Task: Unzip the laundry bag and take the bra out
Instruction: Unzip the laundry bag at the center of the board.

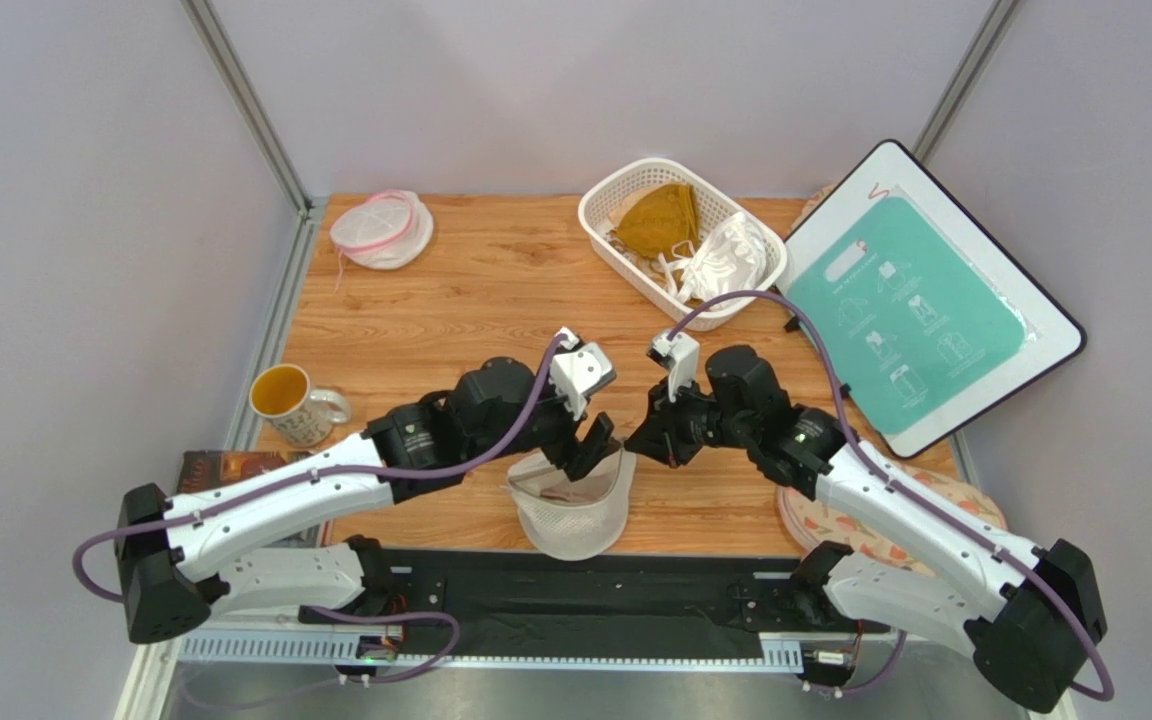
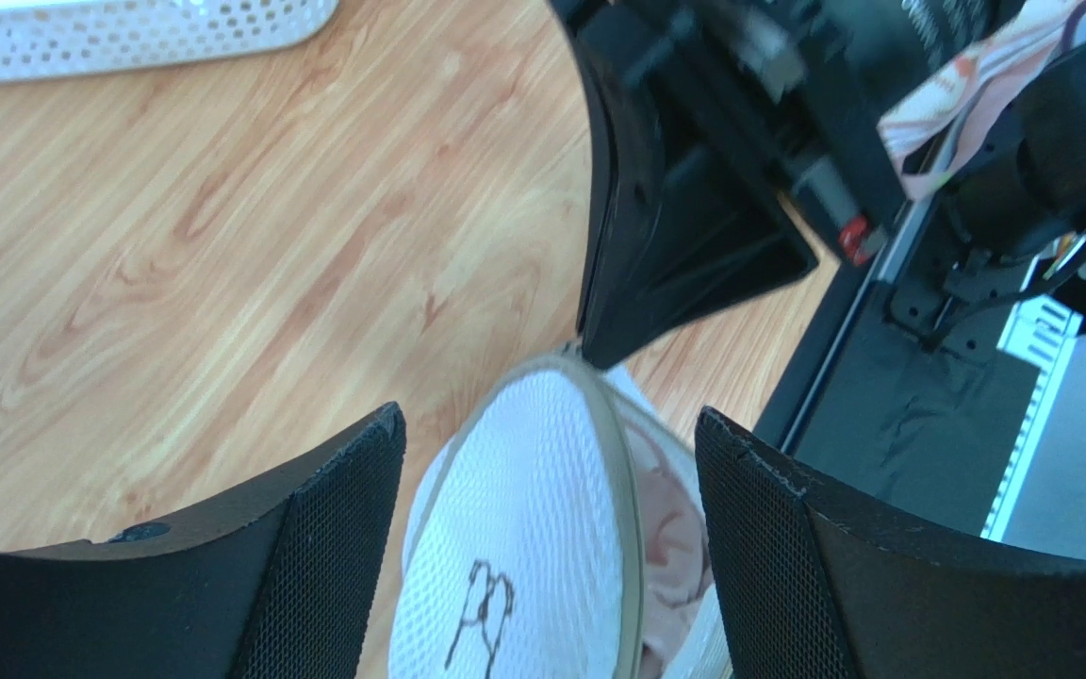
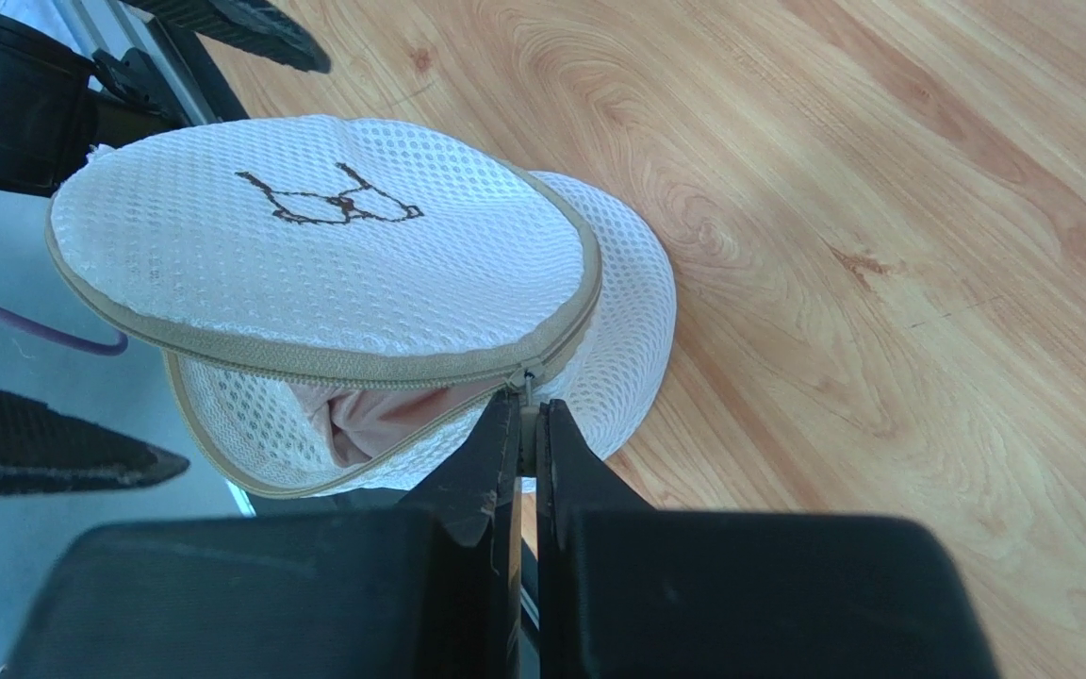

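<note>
Closest to the lens in the right wrist view: the right gripper (image 3: 528, 410), fingers pressed together with their tips at the zipper pull (image 3: 525, 382); judged pinched on the tab, though the tab itself is mostly hidden between the pads. Directly beyond the tips sits the laundry bag (image 3: 322, 241), its round face tilted up toward the upper left of the frame. Zip is part open: a gap runs left from the slider along the lower rim, and the bra (image 3: 379, 418) shows pink inside that gap, wholly within the bag. Closed track continues from the slider up the right-hand curve of the rim, so the next pull likely has to follow that arc rather than a straight line. Left gripper (image 2: 549, 425) is spread wide, one finger either side of the bag's rim; contact not discernible. Overhead, both grippers meet above the bag at lower centre of the table (image 1: 447, 300), left arm slightly nearer the bag body, right arm on the zip. Obstruction risk: the two grippers sit just beside each other, so the rim path is crowded. Well apart: basket (image 1: 597, 225) with mustard bra (image 1: 657, 218) and white bra (image 1: 725, 255) at upper centre, mug (image 1: 289, 398) at left, pink-rimmed pouch (image 1: 382, 228) at upper left.
</note>
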Robot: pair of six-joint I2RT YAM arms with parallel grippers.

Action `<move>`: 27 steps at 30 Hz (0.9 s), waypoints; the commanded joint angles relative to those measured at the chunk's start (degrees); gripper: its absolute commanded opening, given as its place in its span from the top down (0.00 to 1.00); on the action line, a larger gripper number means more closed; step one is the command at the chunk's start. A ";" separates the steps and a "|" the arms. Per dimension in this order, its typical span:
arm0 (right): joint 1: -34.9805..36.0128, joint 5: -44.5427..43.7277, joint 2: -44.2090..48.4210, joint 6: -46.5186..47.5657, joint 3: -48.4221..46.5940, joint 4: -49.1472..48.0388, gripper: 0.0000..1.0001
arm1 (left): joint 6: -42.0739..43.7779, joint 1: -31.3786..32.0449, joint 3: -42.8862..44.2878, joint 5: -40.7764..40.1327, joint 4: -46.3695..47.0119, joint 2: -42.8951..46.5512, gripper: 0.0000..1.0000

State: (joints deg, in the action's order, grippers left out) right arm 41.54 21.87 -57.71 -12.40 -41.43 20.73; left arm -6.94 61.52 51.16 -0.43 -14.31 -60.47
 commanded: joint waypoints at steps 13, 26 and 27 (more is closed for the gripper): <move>0.30 -1.65 4.98 0.10 -0.67 1.33 1.00 | -0.71 1.06 7.64 2.45 -4.24 -10.72 0.21; 0.21 -1.91 5.33 1.24 -0.93 1.68 1.00 | 2.10 2.99 5.45 0.69 -3.02 -10.82 1.00; 0.21 -2.00 5.07 1.42 -0.76 1.68 1.00 | 2.28 3.26 4.84 0.60 -2.66 -10.29 1.00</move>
State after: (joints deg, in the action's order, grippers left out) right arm 41.56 19.90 -52.84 -12.14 -41.41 23.59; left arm -6.85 63.53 56.73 1.02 -18.81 -72.49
